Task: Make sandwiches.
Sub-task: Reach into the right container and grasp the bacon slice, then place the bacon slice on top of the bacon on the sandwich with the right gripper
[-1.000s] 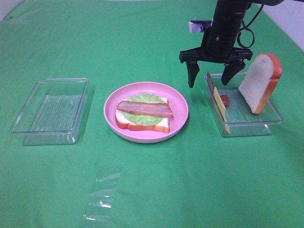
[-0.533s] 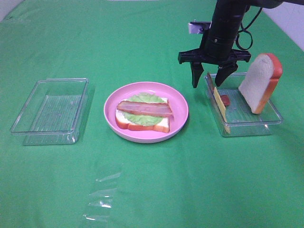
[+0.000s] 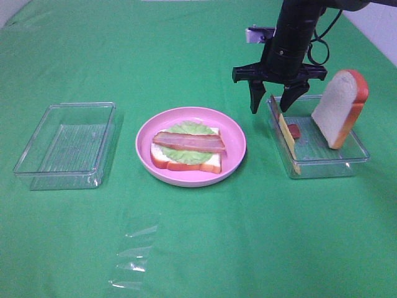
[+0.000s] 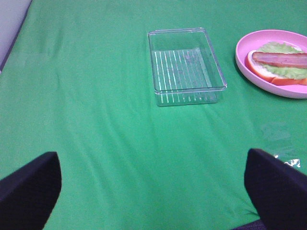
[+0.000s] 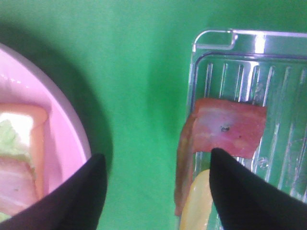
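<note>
Bacon strip point(image 5: 229, 127) stands between the parted jaws of the right gripper point(image 3: 269, 110), not clamped; left gripper point(image 4: 153, 189) gapes wide.

Cropped, covered and blurred parts around both tools

Of the left tool point(image 4: 152, 155) only two dark fingers point(image 4: 29, 191) show, clipped at the frame corners; ahead and to its right the plate point(image 4: 240, 57) runs off the edge, and clear film point(image 4: 280, 143) by one finger is barely traceable. The right tool point(image 5: 154, 153) has blurred fingers; between them the cheese point(image 5: 196, 206) is cut by the frame, and the bacon point(image 5: 228, 127) passes behind one finger, its contact with the tray point(image 5: 213, 40) wall unclear. From above, its arm point(image 3: 298, 25) leaves the frame, and to its left lettuce point(image 3: 186, 155) covers most of the bread point(image 3: 186, 166).
</note>
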Available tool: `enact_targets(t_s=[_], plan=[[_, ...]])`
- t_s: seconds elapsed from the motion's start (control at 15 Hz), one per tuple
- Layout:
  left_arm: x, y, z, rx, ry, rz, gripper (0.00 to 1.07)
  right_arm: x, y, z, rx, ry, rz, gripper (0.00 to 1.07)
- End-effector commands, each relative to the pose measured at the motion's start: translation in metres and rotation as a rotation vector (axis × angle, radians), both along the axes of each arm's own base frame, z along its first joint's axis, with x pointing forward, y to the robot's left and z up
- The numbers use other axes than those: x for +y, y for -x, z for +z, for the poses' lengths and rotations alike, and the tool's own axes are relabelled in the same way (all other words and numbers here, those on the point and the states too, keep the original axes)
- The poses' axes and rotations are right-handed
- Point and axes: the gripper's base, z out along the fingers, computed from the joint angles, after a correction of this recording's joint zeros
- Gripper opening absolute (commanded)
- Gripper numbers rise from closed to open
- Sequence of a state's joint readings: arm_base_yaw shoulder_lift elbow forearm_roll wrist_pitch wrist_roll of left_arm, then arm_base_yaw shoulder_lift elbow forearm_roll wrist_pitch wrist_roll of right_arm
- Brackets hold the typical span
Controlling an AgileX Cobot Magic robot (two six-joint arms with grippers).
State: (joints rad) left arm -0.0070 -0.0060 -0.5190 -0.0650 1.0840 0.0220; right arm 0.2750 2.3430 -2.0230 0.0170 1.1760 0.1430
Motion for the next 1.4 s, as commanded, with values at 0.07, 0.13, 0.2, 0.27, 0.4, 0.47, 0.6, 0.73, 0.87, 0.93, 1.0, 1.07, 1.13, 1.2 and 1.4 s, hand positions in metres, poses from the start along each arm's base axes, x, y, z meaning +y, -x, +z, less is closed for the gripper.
enact_targets(t_s=[0.07, 0.13, 0.2, 0.27, 0.4, 0.47, 0.6, 0.73, 0.87, 0.93, 1.0, 1.07, 1.13, 1.2, 1.4], plan=[[-0.0008, 0.0028, -0.0001, -0.026, 0.011, -0.006, 0.95, 0.0000, -0.0007, -0.0016, 0.003, 0.003, -0.002, 0.61], [-0.0008, 0.0028, -0.0001, -0.026, 0.011, -0.006, 0.95, 0.0000, -0.0008, -0.0016, 0.002, 0.003, -0.003, 0.61], [-0.0008, 0.0028, -0.0001, -0.026, 0.011, -0.006, 0.95, 0.0000, -0.0008, -0.0016, 0.002, 0.003, -0.003, 0.57], [-0.0008, 0.0028, -0.0001, -0.026, 0.011, -0.006, 0.95, 0.0001, -0.0008, -0.0016, 0.001, 0.002, -0.003, 0.50], [-0.0008, 0.0028, -0.0001, -0.026, 0.011, -0.006, 0.95, 0.0000, -0.0009, -0.0016, 0.001, 0.003, -0.002, 0.39], [-0.0008, 0.0028, -0.0001, -0.026, 0.011, -0.006, 0.95, 0.0000, -0.0009, -0.0016, 0.001, 0.003, -0.002, 0.34], [-0.0008, 0.0028, -0.0001, -0.026, 0.011, -0.006, 0.95, -0.0007, -0.0011, -0.0016, -0.001, 0.011, 0.000, 0.25], [-0.0008, 0.0028, -0.0001, -0.026, 0.011, -0.006, 0.95, -0.0022, -0.0015, -0.0016, -0.006, 0.028, 0.004, 0.17], [-0.0008, 0.0028, -0.0001, -0.026, 0.011, -0.006, 0.95, -0.0028, -0.0017, -0.0016, -0.008, 0.034, 0.005, 0.13], [-0.0008, 0.0028, -0.0001, -0.026, 0.011, -0.006, 0.95, -0.0031, -0.0017, -0.0016, -0.009, 0.038, 0.006, 0.11], [-0.0008, 0.0028, -0.0001, -0.026, 0.011, -0.006, 0.95, -0.0037, -0.0019, -0.0016, -0.010, 0.044, 0.008, 0.07], [-0.0008, 0.0028, -0.0001, -0.026, 0.011, -0.006, 0.95, -0.0046, -0.0021, -0.0016, -0.012, 0.054, 0.010, 0.00], [-0.0008, 0.0028, -0.0001, -0.026, 0.011, -0.006, 0.95, -0.0053, -0.0022, -0.0011, -0.015, 0.061, 0.012, 0.00], [-0.0008, 0.0028, -0.0001, -0.026, 0.011, -0.006, 0.95, -0.0052, -0.0022, -0.0011, -0.015, 0.060, 0.012, 0.00], [-0.0008, 0.0028, -0.0001, -0.026, 0.011, -0.006, 0.95, -0.0056, -0.0005, 0.0039, -0.011, 0.060, 0.008, 0.00]])
